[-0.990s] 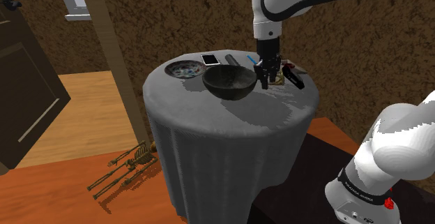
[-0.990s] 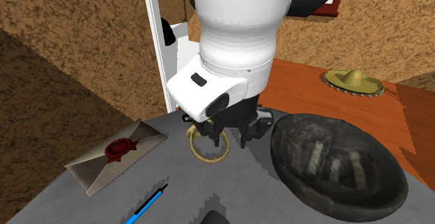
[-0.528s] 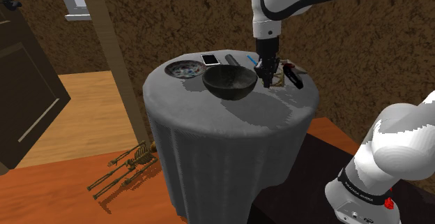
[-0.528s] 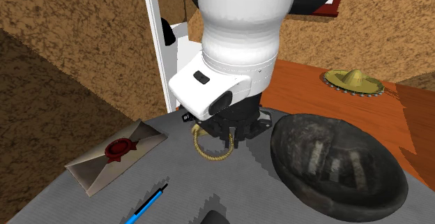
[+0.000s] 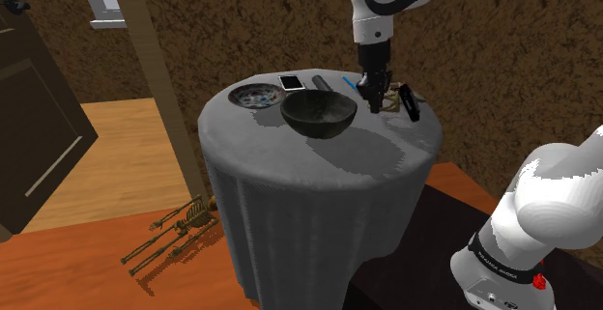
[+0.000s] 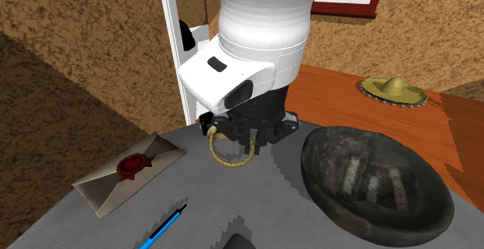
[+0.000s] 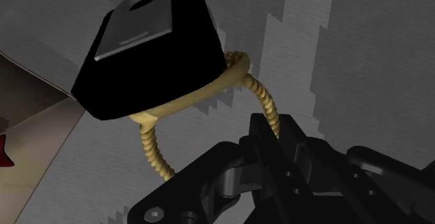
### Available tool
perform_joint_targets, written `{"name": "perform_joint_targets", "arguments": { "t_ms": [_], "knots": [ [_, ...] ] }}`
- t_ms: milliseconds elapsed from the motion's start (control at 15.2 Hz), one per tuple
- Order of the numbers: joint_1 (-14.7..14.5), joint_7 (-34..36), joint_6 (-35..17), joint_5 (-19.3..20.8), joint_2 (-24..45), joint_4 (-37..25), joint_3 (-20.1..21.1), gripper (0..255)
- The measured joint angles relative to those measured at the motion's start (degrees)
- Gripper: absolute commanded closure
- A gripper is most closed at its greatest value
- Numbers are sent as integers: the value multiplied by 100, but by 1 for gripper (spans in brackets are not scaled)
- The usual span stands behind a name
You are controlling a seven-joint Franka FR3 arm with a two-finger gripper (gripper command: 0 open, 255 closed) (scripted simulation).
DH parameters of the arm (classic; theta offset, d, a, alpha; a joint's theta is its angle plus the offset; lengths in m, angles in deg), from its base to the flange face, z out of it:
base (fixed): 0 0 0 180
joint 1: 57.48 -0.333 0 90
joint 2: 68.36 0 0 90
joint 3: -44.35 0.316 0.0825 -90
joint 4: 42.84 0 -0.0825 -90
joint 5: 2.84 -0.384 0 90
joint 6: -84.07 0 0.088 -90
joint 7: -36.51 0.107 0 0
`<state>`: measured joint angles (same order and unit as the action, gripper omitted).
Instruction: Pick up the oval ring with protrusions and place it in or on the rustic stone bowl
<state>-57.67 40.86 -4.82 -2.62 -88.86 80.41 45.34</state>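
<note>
A golden, rope-textured oval ring [image 6: 229,155] hangs from my black gripper [image 6: 247,136], which is shut on it a little above the grey tablecloth. In the wrist view the ring [image 7: 155,149] loops round one black finger [image 7: 146,48] and runs into the hand. In the shoulder view the gripper [image 5: 373,93] hovers just to the right of the dark stone bowl [image 5: 318,113], with the ring [image 5: 388,99] beside it. The bowl [image 6: 376,184] stands upright on the table, apart from the ring.
On the round draped table [image 5: 290,178] lie a sealed envelope [image 6: 128,170], a blue pen [image 6: 167,226], a small patterned dish [image 5: 255,96], a phone [image 5: 292,82] and a black object [image 5: 411,103]. A sombrero [image 6: 395,91] and brass pieces [image 5: 174,233] lie on the wooden floor.
The fingers closed on the ring, and the hand has risen, taking the ring up off the cloth. The bowl has not moved.
</note>
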Motion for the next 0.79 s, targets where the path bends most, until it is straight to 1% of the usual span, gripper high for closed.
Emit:
{"name": "perform_joint_targets", "arguments": {
  "t_ms": [792],
  "knots": [
    [5, -13, 920, 6, 67, -987, -5, 255]
  ]
}}
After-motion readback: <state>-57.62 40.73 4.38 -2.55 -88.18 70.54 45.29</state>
